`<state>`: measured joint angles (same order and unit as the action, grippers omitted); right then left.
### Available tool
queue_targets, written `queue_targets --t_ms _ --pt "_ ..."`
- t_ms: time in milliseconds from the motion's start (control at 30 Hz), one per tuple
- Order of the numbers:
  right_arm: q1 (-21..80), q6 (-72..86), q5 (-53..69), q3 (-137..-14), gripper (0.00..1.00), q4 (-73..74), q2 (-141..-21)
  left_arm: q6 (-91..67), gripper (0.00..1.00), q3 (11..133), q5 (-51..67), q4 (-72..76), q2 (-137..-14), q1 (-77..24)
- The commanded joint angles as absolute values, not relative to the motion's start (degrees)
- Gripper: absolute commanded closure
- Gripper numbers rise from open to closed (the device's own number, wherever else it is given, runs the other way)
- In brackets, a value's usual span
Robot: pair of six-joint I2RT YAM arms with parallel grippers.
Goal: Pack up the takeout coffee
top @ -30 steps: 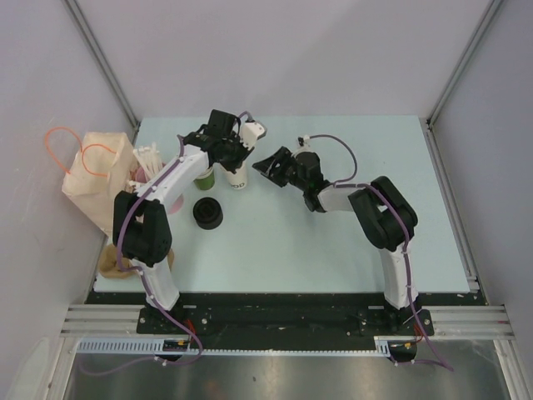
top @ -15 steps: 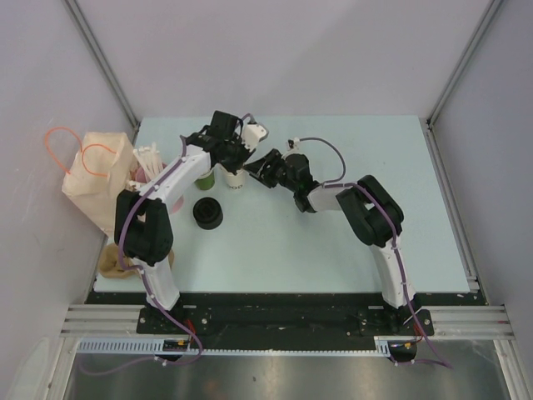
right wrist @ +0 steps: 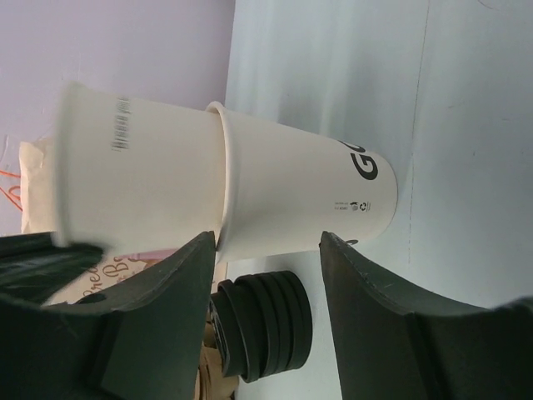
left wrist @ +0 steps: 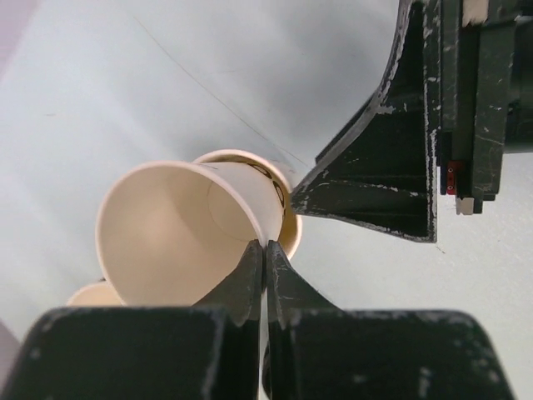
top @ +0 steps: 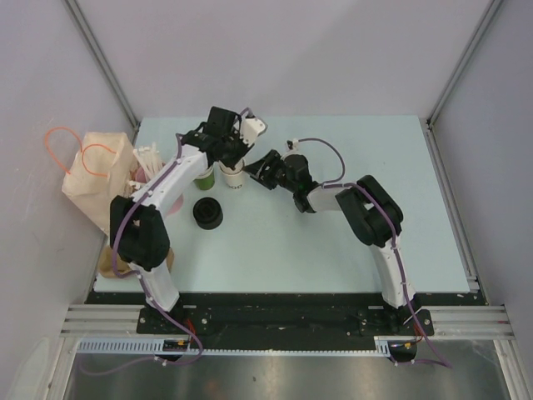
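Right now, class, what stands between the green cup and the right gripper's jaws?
The white printed cup, with a second white cup nested inside it; the top view shows this.

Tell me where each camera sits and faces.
Top: above, behind the bases, looking down on the table; left arm and right arm show.
Left wrist: on the left gripper, looking down into the inner cup it pinches; shut jaws show.
Right wrist: on the right gripper, facing the printed cup sideways; open jaws show.
Both wrist views share the inner cup.
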<state>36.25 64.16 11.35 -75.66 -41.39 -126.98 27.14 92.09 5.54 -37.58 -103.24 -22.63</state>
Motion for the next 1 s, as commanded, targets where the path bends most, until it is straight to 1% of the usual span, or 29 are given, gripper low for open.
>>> queue_targets --t_ms 0,233,333,367,433,467,500,567,600,633,733,800,967 --pt "36.65 60.91 10.37 -77.87 0.41 -40.70 -122.52 28.48 1.00 96.50 3.34 -36.47 -94.23 -23.12" --pt "35.77 58.97 11.68 -77.87 0.35 -39.02 -117.08 29.80 1.00 96.85 5.18 -36.82 -85.27 -23.90" --pt "34.28 57.58 12.74 -77.70 0.32 -35.79 -112.95 29.36 1.00 96.94 4.84 -37.35 -81.31 -26.70" --pt "34.02 54.61 12.48 -77.61 0.32 -33.60 -109.29 29.62 1.00 96.68 4.57 -37.96 -80.52 -27.94" --pt "32.27 50.91 9.68 -77.26 0.30 -24.20 -104.88 30.76 1.00 95.10 3.35 -38.67 -78.67 -32.40" --pt "31.39 49.15 8.28 -76.91 0.29 -20.69 -100.50 31.11 1.00 94.31 3.17 -39.11 -78.31 -33.91" --pt "30.59 46.43 4.87 -75.43 0.28 -14.39 -97.68 31.03 1.00 93.00 2.99 -39.20 -78.22 -35.23" --pt "26.73 44.48 2.73 -72.70 0.26 -10.65 -92.92 31.03 1.00 91.85 2.29 -39.29 -79.36 -39.10" --pt "25.15 43.52 2.03 -69.21 0.26 -7.85 -87.59 30.94 1.00 91.58 2.02 -39.20 -80.24 -40.24" --pt "21.66 42.98 1.59 -67.69 0.26 -6.43 -85.19 30.94 1.00 91.67 2.11 -39.11 -82.68 -41.91" --pt "16.71 39.05 -1.57 -61.98 0.24 -0.98 -74.91 30.32 1.00 93.69 2.98 -39.11 -87.44 -44.64" --pt "12.23 36.92 -2.28 -60.30 0.23 4.29 -69.21 30.41 1.00 96.22 3.43 -39.11 -93.15 -46.05" --pt "4.59 31.30 -1.68 -57.05 0.22 11.94 -61.54 31.38 1.00 100.63 4.83 -39.11 -104.04 -49.13"
